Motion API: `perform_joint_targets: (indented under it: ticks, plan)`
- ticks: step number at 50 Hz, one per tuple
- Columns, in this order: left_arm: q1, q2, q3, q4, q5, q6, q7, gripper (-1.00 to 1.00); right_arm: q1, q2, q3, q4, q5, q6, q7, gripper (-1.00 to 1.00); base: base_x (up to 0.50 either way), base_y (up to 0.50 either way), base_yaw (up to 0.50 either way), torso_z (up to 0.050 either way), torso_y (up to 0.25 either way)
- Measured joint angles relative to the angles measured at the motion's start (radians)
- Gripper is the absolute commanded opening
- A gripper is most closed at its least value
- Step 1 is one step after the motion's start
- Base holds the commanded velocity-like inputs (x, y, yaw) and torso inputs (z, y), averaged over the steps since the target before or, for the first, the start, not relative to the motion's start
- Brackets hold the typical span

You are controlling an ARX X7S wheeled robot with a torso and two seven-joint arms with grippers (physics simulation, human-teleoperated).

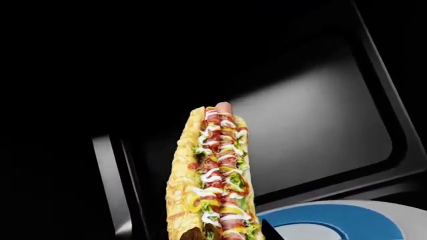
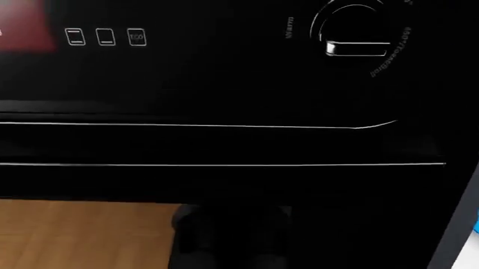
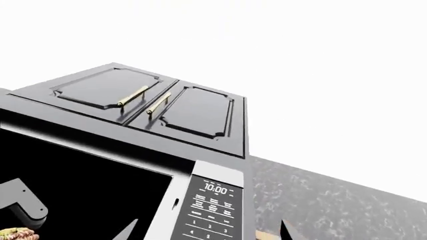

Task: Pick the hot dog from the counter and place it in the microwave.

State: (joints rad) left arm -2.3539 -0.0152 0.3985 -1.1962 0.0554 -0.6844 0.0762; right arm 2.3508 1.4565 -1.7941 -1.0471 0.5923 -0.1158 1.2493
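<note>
In the left wrist view my left gripper is shut on the hot dog, a yellow bun with a reddish sausage and white, yellow and green toppings; only the dark fingertips show beside it. The hot dog points at a dark glass door pane with a silver bar beside it. In the right wrist view the microwave stands open, with a dark cavity and a keypad panel reading 10:00. One end of the hot dog shows at the cavity's mouth. My right gripper is open and empty. The counter is out of view.
A round blue and white plate lies right beside the hot dog. Dark cabinet doors with brass handles hang above the microwave, and a speckled grey wall is beside it. The head view shows a black appliance front with a silver knob above a wooden surface.
</note>
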Motion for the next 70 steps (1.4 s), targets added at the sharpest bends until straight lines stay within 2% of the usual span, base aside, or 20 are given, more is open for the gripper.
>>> perform_joint_targets:
  ticks: [7, 15, 16, 40, 44, 49, 59, 70]
  plan:
    - [-0.002, -0.004, 0.042, 0.029, -0.026, 0.004, -0.001, -1.00, -0.002, 0.001, -0.007, 0.000, -0.011, -0.004, 0.007, 1.00, 0.50, 0.00, 0.00, 0.000, 0.000]
    - [-0.002, 0.000, 0.057, 0.036, -0.025, 0.013, 0.000, -1.00, -0.012, 0.000, -0.008, 0.000, -0.026, -0.002, 0.016, 1.00, 0.01, 0.00, 0.00, 0.000, 0.000]
    - [-0.002, 0.000, 0.057, 0.036, -0.024, 0.013, 0.001, 1.00, -0.011, 0.001, -0.007, 0.000, -0.026, -0.002, 0.017, 1.00, 0.00, 0.00, 0.00, 0.000, 0.000]
    - [-0.002, 0.002, 0.077, 0.033, -0.023, 0.018, -0.006, 1.00, -0.005, 0.022, -0.005, 0.000, -0.025, -0.020, 0.008, 1.00, 0.00, 0.00, 0.00, 0.000, 0.000]
    - [-0.002, 0.002, 0.034, 0.035, 0.013, 0.018, 0.007, 1.00, -0.002, 0.021, -0.011, 0.000, -0.027, -0.021, 0.011, 1.00, 0.00, 0.00, 0.00, 0.000, 0.000]
    - [0.000, 0.000, -0.083, 0.080, 0.121, 0.024, 0.055, 1.00, 0.002, 0.017, -0.036, 0.000, -0.043, -0.026, 0.026, 1.00, 0.00, 0.00, 0.00, 0.000, 0.000]
    - [0.006, -0.038, -0.243, 0.306, 0.290, -0.031, 0.213, 1.00, 0.003, -0.026, -0.093, 0.000, -0.078, -0.021, 0.076, 1.00, 0.00, 0.00, 0.00, 0.000, 0.000]
    - [0.141, -0.113, -0.244, 0.818, 0.455, -0.280, 0.456, 1.00, 0.002, -0.047, -0.137, 0.000, -0.102, -0.025, 0.100, 1.00, 0.00, 0.00, 0.00, 0.000, 0.000]
